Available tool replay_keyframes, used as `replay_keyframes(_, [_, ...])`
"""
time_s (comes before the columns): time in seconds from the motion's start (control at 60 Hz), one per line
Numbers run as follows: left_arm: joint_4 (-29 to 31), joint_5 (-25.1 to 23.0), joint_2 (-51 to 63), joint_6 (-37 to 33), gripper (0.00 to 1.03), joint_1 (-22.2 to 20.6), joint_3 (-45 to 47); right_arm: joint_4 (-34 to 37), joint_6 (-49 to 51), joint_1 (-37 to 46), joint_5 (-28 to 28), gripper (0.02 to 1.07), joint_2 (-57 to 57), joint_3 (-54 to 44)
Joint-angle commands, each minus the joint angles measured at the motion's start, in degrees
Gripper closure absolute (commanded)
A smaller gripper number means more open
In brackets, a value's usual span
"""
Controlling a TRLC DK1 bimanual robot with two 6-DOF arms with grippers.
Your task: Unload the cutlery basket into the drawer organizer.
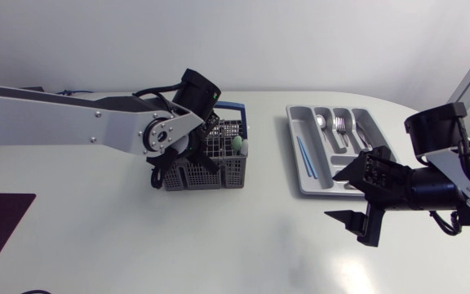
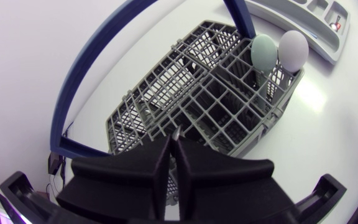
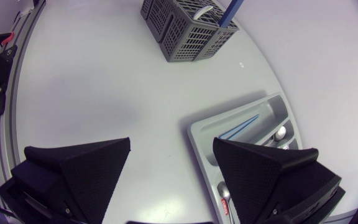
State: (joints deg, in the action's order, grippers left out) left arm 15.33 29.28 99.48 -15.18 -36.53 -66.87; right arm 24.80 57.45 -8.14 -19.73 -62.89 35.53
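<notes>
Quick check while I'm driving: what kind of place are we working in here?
Probably a lab test bench staged for a kitchen chore, not a real kitchen: a plain white table, with a cutlery basket and a drawer organizer set loose on it.

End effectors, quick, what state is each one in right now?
Left end effector: closed at the cutlery basket, holding a piece of cutlery.
Right end effector: open, empty.

Our left arm (image 1: pixel 72 118) stretches in from the left and bends down at the wrist. Our left tool (image 2: pixel 171 142) points down, its two fingers closed on a piece of cutlery. Our right arm (image 1: pixel 463 186) sits low at the right. Our right tool (image 3: pixel 171 146) faces left, fingers spread wide.
</notes>
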Motion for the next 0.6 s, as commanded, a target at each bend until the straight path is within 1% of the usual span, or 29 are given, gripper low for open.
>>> replay_keyframes(0.0, [0.2, 0.3, -1.5, -0.2, 1.0, 0.0, 0.5, -0.4, 0.7, -0.2, -0.2, 0.11, 0.1, -2.0])
replay_keyframes(0.233, [0.0, 0.3, -5.2, -0.3, 1.0, -0.4, 2.1, -0.4, 0.6, -0.3, -0.2, 0.11, 0.5, -2.0])
replay_keyframes(0.45, [-1.6, 0.3, -8.2, -0.8, 1.0, -1.0, 4.3, -0.4, -0.4, -1.4, -0.2, 0.11, 1.2, -2.1])
replay_keyframes(0.583, [-2.1, 0.3, -11.6, -1.3, 1.0, -2.4, 5.7, 0.2, -0.8, -2.5, 0.0, 0.11, 1.8, -2.0])
